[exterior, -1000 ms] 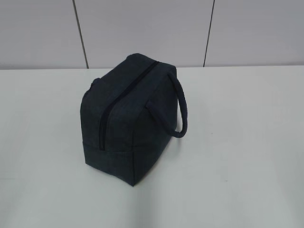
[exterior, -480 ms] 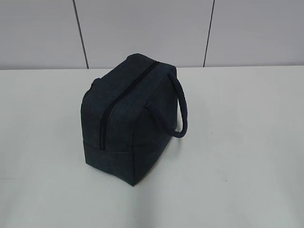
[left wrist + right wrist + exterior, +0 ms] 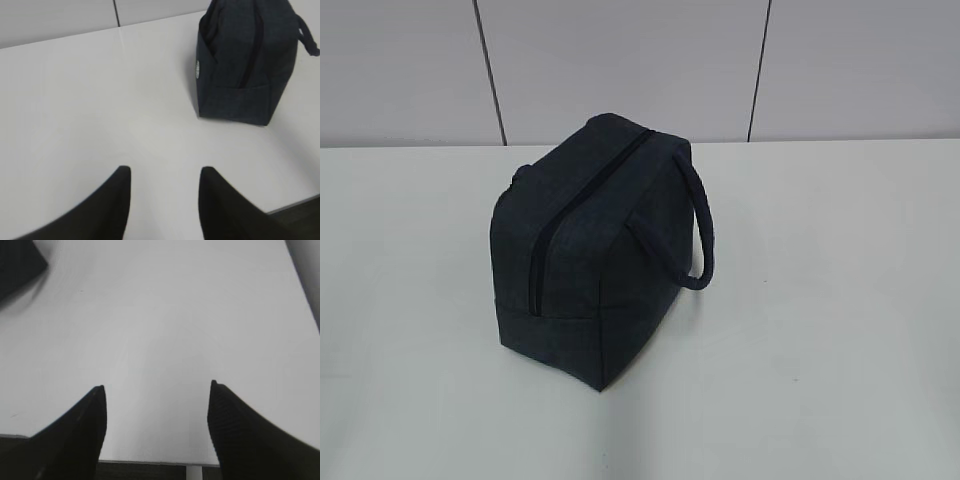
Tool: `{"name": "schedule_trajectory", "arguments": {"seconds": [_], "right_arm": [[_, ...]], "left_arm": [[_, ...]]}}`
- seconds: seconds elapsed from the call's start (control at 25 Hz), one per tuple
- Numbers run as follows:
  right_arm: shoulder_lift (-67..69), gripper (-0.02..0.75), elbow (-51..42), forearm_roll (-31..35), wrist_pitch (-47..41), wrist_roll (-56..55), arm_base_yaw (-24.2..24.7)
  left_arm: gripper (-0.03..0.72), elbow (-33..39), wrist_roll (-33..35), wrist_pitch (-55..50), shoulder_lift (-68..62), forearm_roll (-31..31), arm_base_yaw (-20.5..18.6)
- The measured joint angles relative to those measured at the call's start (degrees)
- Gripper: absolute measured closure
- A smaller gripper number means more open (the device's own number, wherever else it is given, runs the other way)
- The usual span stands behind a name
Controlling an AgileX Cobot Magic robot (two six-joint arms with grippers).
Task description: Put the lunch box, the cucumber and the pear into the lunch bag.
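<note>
No readable text, brand or number anywhere, small round pale emblem on the lunch bag (image 3: pixel 248 64) end panel at 9 o'clock, its marking too blurred to read

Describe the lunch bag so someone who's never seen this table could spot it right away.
On the white table in front of the pale panelled wall, look a little left of centre. The lunch bag stands there, a boxy dark navy fabric bag with its top zipper closed and a looped padded handle hanging off its right side. Nothing else shows on the tabletop.
</note>
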State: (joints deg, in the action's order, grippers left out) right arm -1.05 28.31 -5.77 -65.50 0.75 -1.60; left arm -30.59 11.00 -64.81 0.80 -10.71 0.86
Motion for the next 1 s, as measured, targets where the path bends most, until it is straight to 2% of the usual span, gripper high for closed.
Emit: {"name": "schedule_trajectory", "arguments": {"seconds": [0.08,0.16,1.0], "right_arm": [[0.0,0.241,0.0,0.0,0.0,0.0,2.67],[0.0,0.241,0.0,0.0,0.0,0.0,3.34],[0.0,0.241,0.0,0.0,0.0,0.0,3.37]], "left_arm": [[0.419,0.0,0.0,0.0,0.0,0.0,-1.79],[0.419,0.0,0.0,0.0,0.0,0.0,-2.52],[0.419,0.0,0.0,0.0,0.0,-0.37,-2.77]]}}
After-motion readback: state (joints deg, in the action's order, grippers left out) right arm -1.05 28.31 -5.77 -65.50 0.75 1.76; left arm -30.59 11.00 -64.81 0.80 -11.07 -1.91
